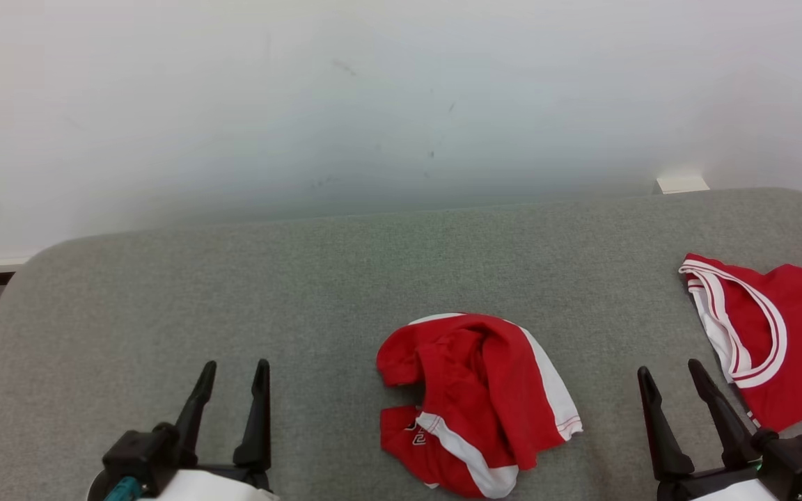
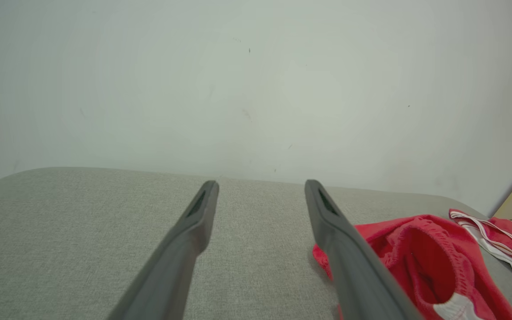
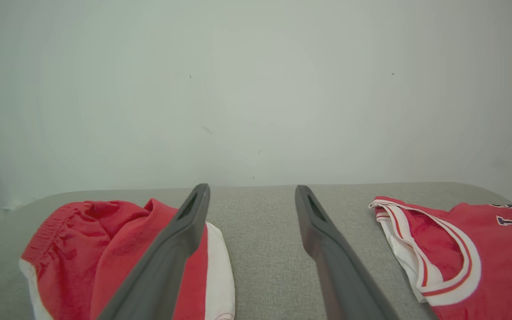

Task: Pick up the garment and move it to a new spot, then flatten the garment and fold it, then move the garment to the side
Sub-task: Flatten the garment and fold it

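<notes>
The left gripper (image 1: 235, 365) is seen over the near edge of the bench (image 1: 234, 278), towards its left corner, with its two fingers spread wide and nothing between them. The right gripper (image 1: 669, 367) is spread and empty in the same way, towards the near right corner. Both appear to be clear of any fabric.

Between them, close to the near edge and a little right of the middle, the crumpled red shorts (image 1: 474, 396) lie in a heap. Their white side panels are folded over the red, and the gathered waistband is turned towards the left gripper. A red jersey (image 1: 784, 334) is spread at the right edge, just beside the right gripper.

The shorts are judged to be the garment meant, and no lift has been made yet. Because the layers are bunched, a pinch taken in the middle of the heap could catch several at once, and the shorts would then hang twisted and be hard to flatten. A shallow pinch could let the cloth slip out. If the right gripper were swung inward low, the jersey's trim could be snagged and dragged along. If a spot too far right were chosen, the shorts could be laid over the jersey. If one too near the front edge were chosen, they could slide off.
</notes>
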Tool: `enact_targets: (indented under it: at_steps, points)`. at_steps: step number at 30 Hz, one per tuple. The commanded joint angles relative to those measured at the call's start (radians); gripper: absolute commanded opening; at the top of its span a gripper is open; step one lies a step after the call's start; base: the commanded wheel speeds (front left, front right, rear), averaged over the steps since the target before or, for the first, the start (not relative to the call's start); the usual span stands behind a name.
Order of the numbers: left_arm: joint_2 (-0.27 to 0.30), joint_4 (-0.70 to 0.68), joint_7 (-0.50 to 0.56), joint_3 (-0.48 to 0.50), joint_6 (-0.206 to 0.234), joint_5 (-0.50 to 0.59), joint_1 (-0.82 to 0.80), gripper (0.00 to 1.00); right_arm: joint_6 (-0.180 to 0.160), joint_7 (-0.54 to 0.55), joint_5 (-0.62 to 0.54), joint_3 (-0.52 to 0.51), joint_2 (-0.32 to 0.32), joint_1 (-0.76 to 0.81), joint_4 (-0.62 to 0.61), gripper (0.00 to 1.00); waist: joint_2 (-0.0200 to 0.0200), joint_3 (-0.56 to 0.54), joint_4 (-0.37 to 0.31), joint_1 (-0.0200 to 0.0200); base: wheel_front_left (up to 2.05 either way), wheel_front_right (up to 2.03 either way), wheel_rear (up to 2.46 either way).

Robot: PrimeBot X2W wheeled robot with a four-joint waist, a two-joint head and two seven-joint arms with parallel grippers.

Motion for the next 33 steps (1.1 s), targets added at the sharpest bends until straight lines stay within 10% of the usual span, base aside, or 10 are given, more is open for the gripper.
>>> enact_targets:
  at_steps: [1, 20, 30, 33]
  points:
    - [-0.005, 0.006, -0.002, 0.009, -0.006, 0.013, 0.004, 1.00, -0.002, 0.008, 0.006, 0.004, -0.006, -0.003, 0.013, 1.00, -0.0001, -0.002, 0.000, 0.0000, 0.00, 0.00, 0.00]
    - [-0.045, 0.042, -0.001, 0.043, -0.047, 0.037, -0.025, 1.00, -0.002, 0.505, -0.023, -0.028, 0.027, -0.157, 0.331, 1.00, -0.0001, 0.039, 0.158, 0.0000, 0.00, 0.00, 0.00]
    - [-0.047, 0.051, -0.001, 0.050, -0.057, 0.046, -0.036, 1.00, -0.002, 0.588, 0.015, -0.016, 0.040, -0.173, 0.389, 1.00, -0.0001, 0.055, 0.201, 0.0000, 0.00, 0.00, 0.00]
    - [-0.048, 0.056, -0.001, 0.052, -0.062, 0.051, -0.036, 1.00, -0.002, 0.564, 0.032, -0.011, 0.038, -0.169, 0.385, 0.00, -0.0001, 0.050, 0.201, 0.0000, 0.00, 0.00, 0.00]
